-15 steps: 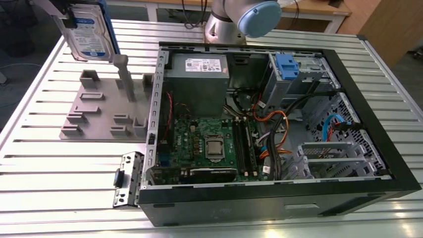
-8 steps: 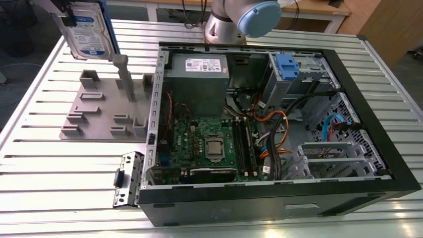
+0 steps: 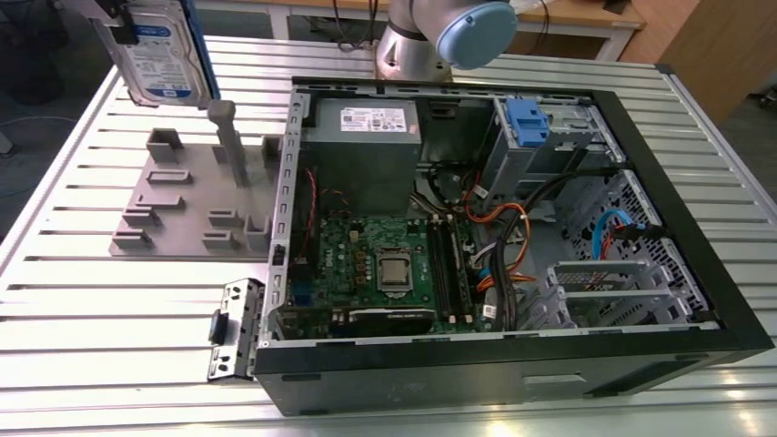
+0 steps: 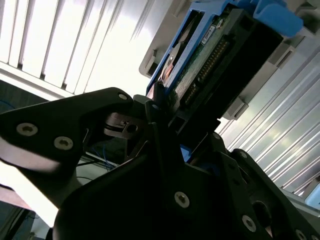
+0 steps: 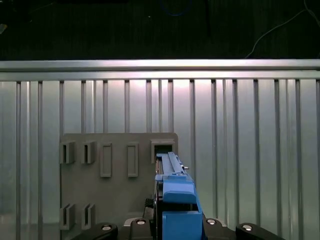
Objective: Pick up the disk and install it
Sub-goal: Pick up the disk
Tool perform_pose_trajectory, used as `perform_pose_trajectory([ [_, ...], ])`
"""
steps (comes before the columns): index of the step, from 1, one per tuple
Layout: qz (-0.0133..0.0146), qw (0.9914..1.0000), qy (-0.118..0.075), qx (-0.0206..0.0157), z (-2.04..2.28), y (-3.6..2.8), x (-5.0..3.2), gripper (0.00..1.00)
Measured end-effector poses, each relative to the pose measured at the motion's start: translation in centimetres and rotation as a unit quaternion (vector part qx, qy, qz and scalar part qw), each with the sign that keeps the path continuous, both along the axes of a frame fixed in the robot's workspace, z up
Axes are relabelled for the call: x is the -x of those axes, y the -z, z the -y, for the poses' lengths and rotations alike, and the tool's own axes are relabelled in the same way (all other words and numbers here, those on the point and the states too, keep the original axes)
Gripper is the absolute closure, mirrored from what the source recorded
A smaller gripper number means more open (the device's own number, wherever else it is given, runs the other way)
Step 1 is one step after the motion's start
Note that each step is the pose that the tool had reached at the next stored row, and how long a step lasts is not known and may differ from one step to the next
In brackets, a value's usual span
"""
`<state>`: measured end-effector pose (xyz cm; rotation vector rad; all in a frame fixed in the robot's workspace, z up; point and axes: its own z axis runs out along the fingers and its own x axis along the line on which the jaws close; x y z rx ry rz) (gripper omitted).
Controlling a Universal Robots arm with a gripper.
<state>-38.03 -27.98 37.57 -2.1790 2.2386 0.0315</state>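
The disk (image 3: pixel 156 50) is up in the air, clear of everything. It hangs over the far corner of the table (image 3: pixel 109 364) at the exterior view's left. It stands on end with its long axis close to vertical and leaning a little, and its white-and-blue label faces the exterior camera. Its blue bracket (image 5: pixel 177 200) runs down the edge toward the exterior view's right.

The gripper (image 4: pixel 157 112) has it clamped. In the second wrist view the black jaws are closed on the drive's near end, one on each flat side, and the drive juts straight out from between them with its circuit-board side showing. In the first wrist view the drive points away from the gripper and down at a grey slotted fixture plate (image 3: pixel 182 214), with its far end lined up over one of the plate's slots (image 5: pixel 162 147).

That plate lies flat on the table near the edge at the exterior view's left, just beside the wall of the open computer case (image 3: pixel 425 378). The case lies on its side and takes up most of the table. Inside it are a grey power supply (image 3: pixel 364 150) toward the far edge and the green motherboard (image 3: pixel 364 264) toward the near edge.

The table is ribbed aluminium, bright under the lights. The arm (image 3: pixel 438 36) rises past its far edge, behind the case. Beyond the table the floor (image 5: pixel 100 30) is dark, with a few loose cables lying on it.
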Motion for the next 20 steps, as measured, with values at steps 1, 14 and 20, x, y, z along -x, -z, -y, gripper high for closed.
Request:
perform_pose_trajectory([
  [1,0.0,1.0,0.0,0.0,0.0,-0.06,0.0,0.64],
  [14,0.0001,1.0,0.0,0.0,0.0,-1.29,0.0,0.64],
  [20,0.0001,1.0,0.0,0.0,0.0,-1.73,0.0,0.64],
])
